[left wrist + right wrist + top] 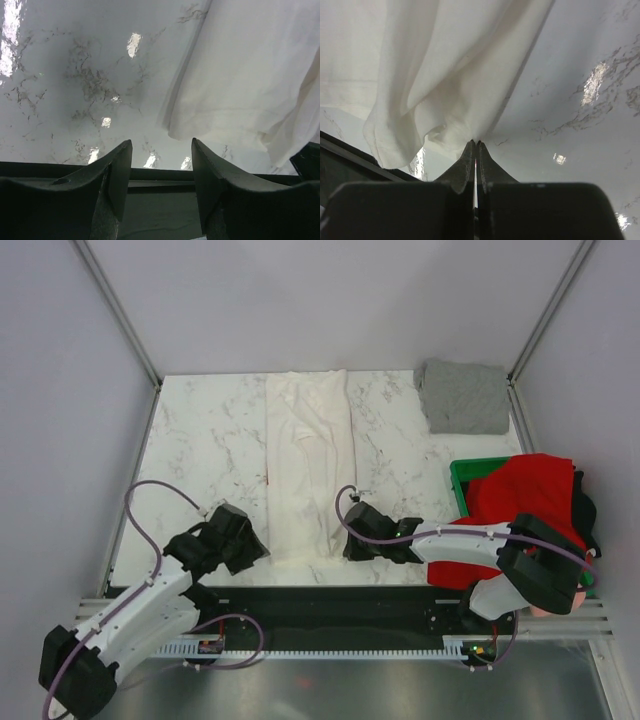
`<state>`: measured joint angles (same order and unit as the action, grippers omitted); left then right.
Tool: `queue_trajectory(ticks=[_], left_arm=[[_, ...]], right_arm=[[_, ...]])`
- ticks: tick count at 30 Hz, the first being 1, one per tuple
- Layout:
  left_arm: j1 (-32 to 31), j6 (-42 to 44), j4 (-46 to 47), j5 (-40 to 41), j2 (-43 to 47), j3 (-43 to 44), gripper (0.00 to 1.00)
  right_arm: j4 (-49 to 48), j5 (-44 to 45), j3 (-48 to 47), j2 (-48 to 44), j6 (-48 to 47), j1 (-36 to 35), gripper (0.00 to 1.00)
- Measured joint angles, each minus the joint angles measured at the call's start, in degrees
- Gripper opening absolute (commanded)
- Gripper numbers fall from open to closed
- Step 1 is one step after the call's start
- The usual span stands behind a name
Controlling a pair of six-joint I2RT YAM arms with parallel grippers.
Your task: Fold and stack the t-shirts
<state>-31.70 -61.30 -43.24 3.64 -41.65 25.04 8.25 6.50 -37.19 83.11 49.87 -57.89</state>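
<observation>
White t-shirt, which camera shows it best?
The top external view: the white t-shirt lies there whole, a long strip down the table. The left wrist view catches only its near corner; the right wrist view shows its hem bunched at the shut right pincer.

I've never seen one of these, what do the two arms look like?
Both the left arm and right arm have white links joined by chunky black joints. A thin purplish cable loops along each. The left end effector and right end effector each have two black, tapering fingers.
</observation>
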Motion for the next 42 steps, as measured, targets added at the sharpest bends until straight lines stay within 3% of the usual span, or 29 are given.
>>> queue_trajectory(ticks=[7,12,17,27,28,29,31,32,37,42], left_arm=[[-3.67,-2.84,7.5,0.98,-6.67,-3.78,0.58],[-5.29,-4.92,13.2,2.32,-7.32,-4.81,0.55],[-6.03,-6.69,15.37,3.87,-6.97,-5.9,0.46],[-7.67,-8.59,18.03,5.18,-6.54,-7.13,0.45],[-7.96,-8.68,18.23,5.25,-6.67,-7.13,0.43],[-8.17,-8.81,18.34,5.25,-6.73,-7.13,0.28],[-8.61,-9.4,18.43,5.29,-6.73,-7.32,0.14],[-8.74,-9.46,18.49,5.27,-6.73,-7.45,0.02],[-9.9,-9.57,17.35,5.03,-4.66,-7.13,0.02],[-13.68,-10.08,9.11,5.38,3.1,-0.46,0.02]], right_arm=[[0.37,-0.02,0.0,-0.66,-0.09,0.0,0.0],[0.35,-0.02,0.22,-0.66,-0.11,0.0,0.0],[0.37,0.0,0.85,-0.68,-0.11,0.0,0.0],[0.42,-0.02,0.96,-1.33,-0.11,0.0,0.0],[0.42,0.0,0.96,-1.33,-0.11,0.0,0.0],[0.39,0.0,0.96,-1.33,-0.11,0.0,0.0],[0.42,0.0,0.96,-1.33,-0.11,0.0,0.0],[0.44,0.0,0.96,-1.33,-0.11,0.0,0.0],[2.01,-0.07,0.96,-2.45,-0.11,0.0,0.0],[9.42,-0.2,0.98,-11.37,0.17,0.0,0.0]])
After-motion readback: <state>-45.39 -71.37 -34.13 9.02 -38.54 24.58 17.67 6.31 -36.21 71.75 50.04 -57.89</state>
